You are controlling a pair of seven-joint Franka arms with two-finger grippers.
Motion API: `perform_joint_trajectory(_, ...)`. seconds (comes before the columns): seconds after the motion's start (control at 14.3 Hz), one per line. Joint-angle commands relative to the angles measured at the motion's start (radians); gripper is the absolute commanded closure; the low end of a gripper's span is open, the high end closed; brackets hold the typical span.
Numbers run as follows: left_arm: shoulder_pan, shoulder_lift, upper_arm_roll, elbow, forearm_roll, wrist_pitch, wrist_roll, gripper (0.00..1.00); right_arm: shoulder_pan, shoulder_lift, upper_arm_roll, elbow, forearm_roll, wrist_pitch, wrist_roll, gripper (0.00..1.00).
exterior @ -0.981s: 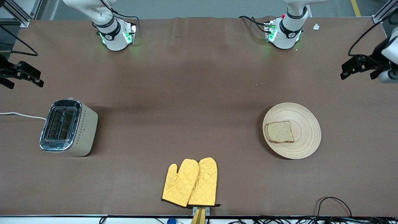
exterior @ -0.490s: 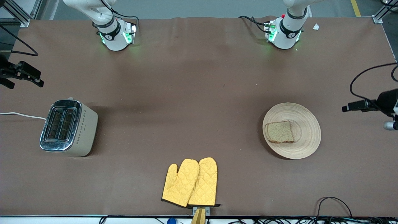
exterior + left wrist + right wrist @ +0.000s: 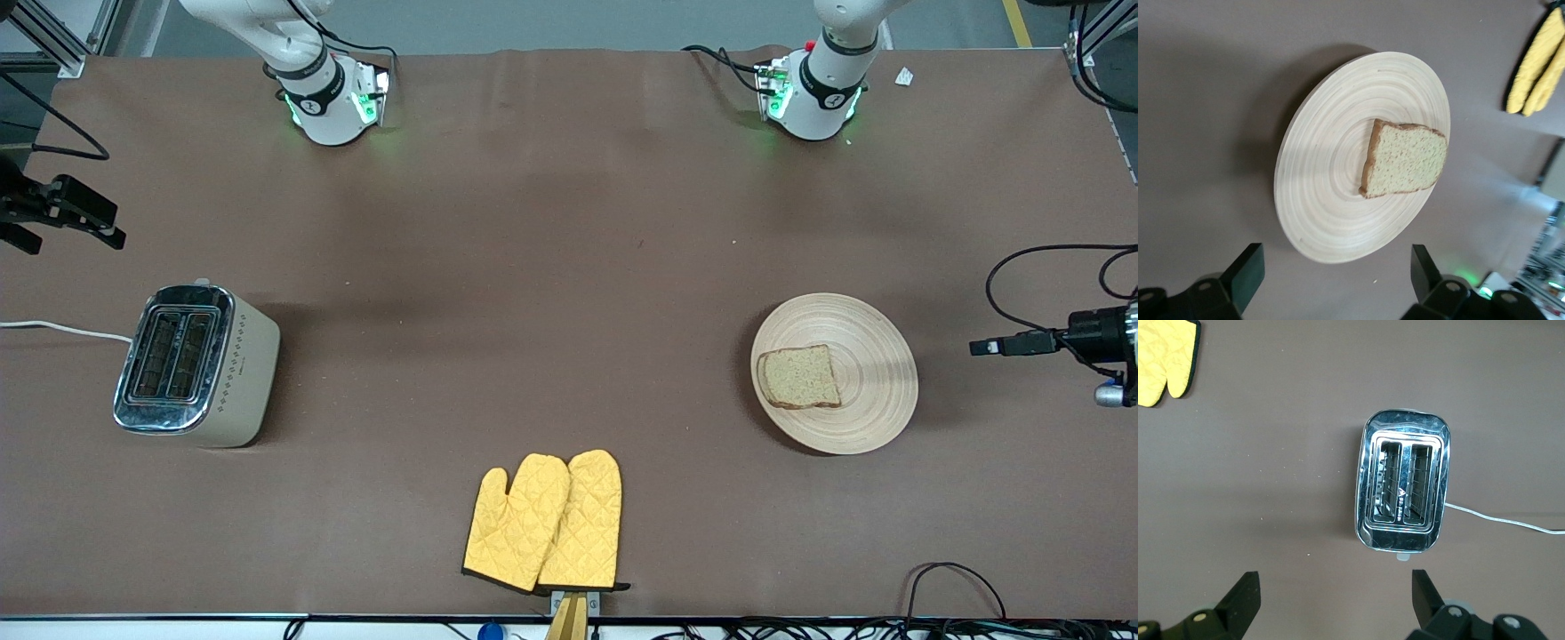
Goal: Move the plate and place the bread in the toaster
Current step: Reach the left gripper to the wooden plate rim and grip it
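Two yellow oven mitts (image 3: 544, 523) lie side by side at the table's camera-side edge, about midway along it, clear of everything else. The bread (image 3: 798, 377) sits on the plate (image 3: 876, 373) toward the left arm's end; the toaster (image 3: 196, 365) stands toward the right arm's end, its white cord (image 3: 62, 330) trailing off the edge. The table (image 3: 533, 267) has a plain brown cover. The left gripper (image 3: 1335, 280) hangs over the table by the plate, fingers spread. The right gripper (image 3: 1335, 603) is up near the toaster, also spread wide, holding nothing.
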Motion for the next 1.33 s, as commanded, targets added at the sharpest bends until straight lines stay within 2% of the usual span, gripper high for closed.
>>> perform_joint_trajectory(0.0, 0.031, 0.090, -0.008, 0.035, -0.092, -0.006, 0.076, 0.09, 0.006, -0.004, -0.003, 0.000, 0.014, 0.001, 0.007, 0.00)
perform_joint_trajectory(0.21, 0.047, 0.167, -0.008, 0.038, -0.130, 0.037, 0.214, 0.14, 0.006, -0.002, -0.003, 0.000, 0.014, 0.003, 0.007, 0.00)
perform_joint_trajectory(0.42, 0.047, 0.219, -0.008, 0.037, -0.193, 0.078, 0.296, 0.25, 0.006, -0.002, -0.003, 0.001, 0.014, 0.004, 0.007, 0.00)
perform_joint_trajectory(0.7, 0.040, 0.247, -0.008, 0.037, -0.235, 0.103, 0.311, 0.34, 0.010, -0.002, -0.003, 0.002, 0.014, 0.001, 0.007, 0.00)
perform_joint_trajectory(1.05, 0.034, 0.285, -0.011, 0.037, -0.267, 0.103, 0.374, 0.39, 0.013, -0.001, -0.003, 0.002, 0.011, 0.004, 0.007, 0.00)
perform_joint_trajectory(1.26, 0.032, 0.294, -0.016, 0.037, -0.269, 0.103, 0.389, 0.46, 0.013, -0.002, -0.003, -0.002, 0.011, 0.003, 0.007, 0.00)
